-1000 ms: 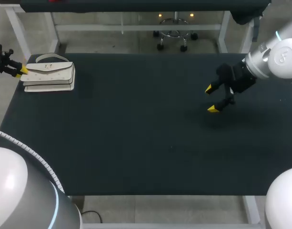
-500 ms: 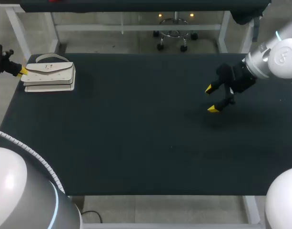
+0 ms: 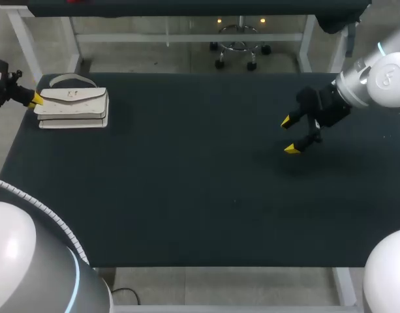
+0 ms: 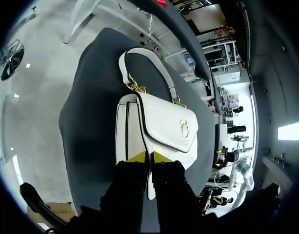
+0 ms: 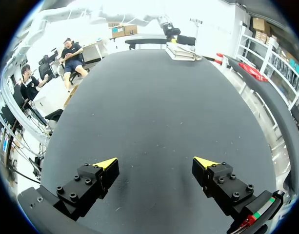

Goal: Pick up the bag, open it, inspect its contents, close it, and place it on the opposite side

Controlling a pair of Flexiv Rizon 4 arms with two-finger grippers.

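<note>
The right gripper (image 3: 290,135) hung open above the right half of the table (image 3: 186,208), with nothing between its fingers. Farther off, at the far left corner, the white bag (image 3: 72,107) lay with its handle toward the far edge. The left gripper (image 4: 149,157) was closed on a thin edge at the bag's left end.

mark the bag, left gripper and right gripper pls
bag (image 3: 72,99): head view, on its top flap.
left gripper (image 4: 149,157): left wrist view, midway between its yellow tips, at the bag's near end.
right gripper (image 3: 290,135): head view, midway between its spread yellow tips.
</note>
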